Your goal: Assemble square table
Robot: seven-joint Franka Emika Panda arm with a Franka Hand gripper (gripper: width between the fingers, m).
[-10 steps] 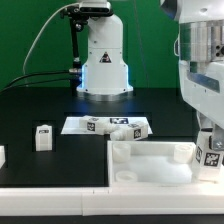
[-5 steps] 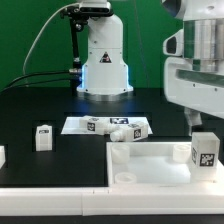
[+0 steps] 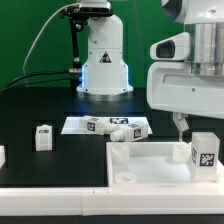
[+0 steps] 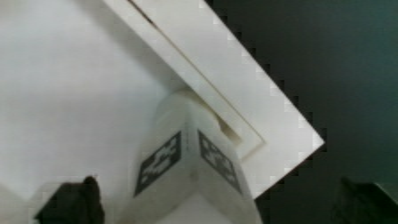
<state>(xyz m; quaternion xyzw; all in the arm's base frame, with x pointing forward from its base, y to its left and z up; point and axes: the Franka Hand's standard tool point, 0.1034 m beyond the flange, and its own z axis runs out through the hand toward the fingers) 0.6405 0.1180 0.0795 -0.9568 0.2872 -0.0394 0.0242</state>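
Observation:
The square table top (image 3: 150, 162) lies flat at the front of the exterior view's right. One white leg (image 3: 205, 151) with a black-and-white tag stands upright on its right corner. My gripper (image 3: 184, 127) hangs open around that leg, not touching it. In the wrist view the leg (image 4: 185, 160) shows its two tagged faces between the gripper's (image 4: 219, 205) wide-apart dark fingertips (image 4: 75, 202), on the top's corner (image 4: 214, 70). A second leg (image 3: 42, 137) lies alone on the black surface at the left. A third leg (image 3: 135, 128) lies against the marker board.
The marker board (image 3: 82, 124) lies on the black surface in front of the robot base (image 3: 105, 65). A white rail (image 3: 55, 196) edges the front. A small white part (image 3: 2, 155) shows at the exterior view's far left edge.
My gripper was down around the leg on the top's right corner. It has let go and opened. The leg stays standing.

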